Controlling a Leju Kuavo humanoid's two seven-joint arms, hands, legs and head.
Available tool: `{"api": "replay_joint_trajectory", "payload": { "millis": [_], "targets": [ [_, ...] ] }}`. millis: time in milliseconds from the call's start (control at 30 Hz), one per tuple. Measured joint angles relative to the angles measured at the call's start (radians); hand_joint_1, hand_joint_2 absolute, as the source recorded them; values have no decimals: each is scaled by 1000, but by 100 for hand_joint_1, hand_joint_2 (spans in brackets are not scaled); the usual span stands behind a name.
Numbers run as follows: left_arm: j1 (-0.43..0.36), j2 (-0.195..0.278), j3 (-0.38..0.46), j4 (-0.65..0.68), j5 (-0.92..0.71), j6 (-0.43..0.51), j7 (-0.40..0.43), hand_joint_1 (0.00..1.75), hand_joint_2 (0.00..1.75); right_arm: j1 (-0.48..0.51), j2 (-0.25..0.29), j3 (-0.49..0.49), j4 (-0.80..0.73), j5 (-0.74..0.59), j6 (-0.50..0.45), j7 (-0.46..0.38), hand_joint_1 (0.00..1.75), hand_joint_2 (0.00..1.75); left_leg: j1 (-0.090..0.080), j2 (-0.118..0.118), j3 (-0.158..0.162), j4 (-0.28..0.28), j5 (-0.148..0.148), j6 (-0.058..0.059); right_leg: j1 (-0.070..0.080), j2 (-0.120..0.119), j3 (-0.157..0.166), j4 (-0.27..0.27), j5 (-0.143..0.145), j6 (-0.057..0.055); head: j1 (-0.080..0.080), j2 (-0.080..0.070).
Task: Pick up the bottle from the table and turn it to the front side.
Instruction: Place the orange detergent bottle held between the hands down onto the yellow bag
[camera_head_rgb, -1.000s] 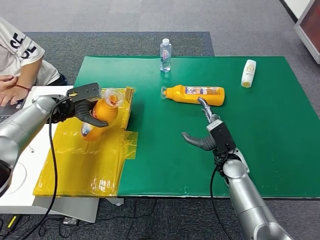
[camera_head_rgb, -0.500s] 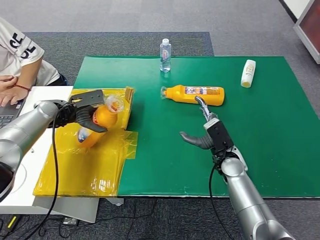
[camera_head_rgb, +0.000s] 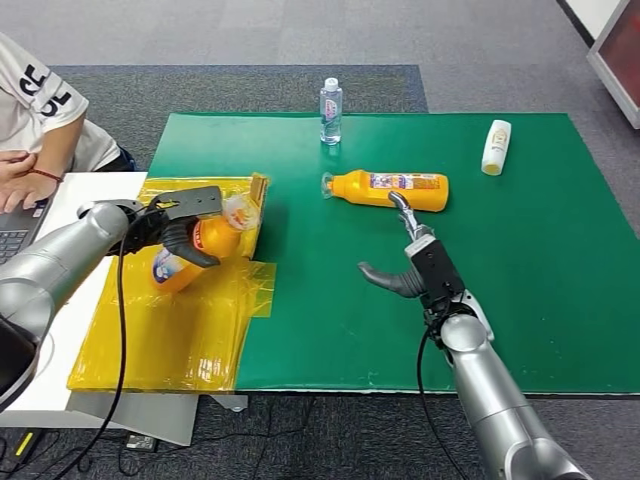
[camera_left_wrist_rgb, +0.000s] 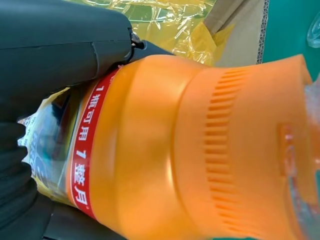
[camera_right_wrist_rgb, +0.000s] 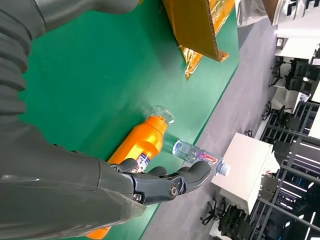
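Two orange bottles are in view: one gripped by the left robot hand above the yellow sheet, likely for turning; another lies on the green worktop beside the right robot hand, released, fingers spread. One water bottle and one white bottle lie beyond.

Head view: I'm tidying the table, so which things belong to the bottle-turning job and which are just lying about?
Job:
- orange bottle, held by left hand
- second orange bottle, lying by open right hand

Lying about:
- water bottle, upright
- white bottle, on its side
- yellow film
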Motion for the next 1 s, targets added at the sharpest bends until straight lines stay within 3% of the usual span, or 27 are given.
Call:
{"api": "replay_joint_trajectory", "payload": {
  "millis": [733, 1000],
  "targets": [
    [0, 63, 12, 5, 11, 50, -100, 0, 175, 3, 0, 2, 0, -1, -12, 8, 0, 175, 0, 0, 0, 0, 1, 0, 0, 0, 0, 0, 0, 0, 0, 0],
    [16, 66, 83, -39, -32, 311, -222, 0, 175, 41, -12, -5, -53, -5, -58, 14, 0, 175, 0, 0, 0, 0, 1, 1, 0, 0, 0, 0, 0, 0, 0, 0]
  ]
}}
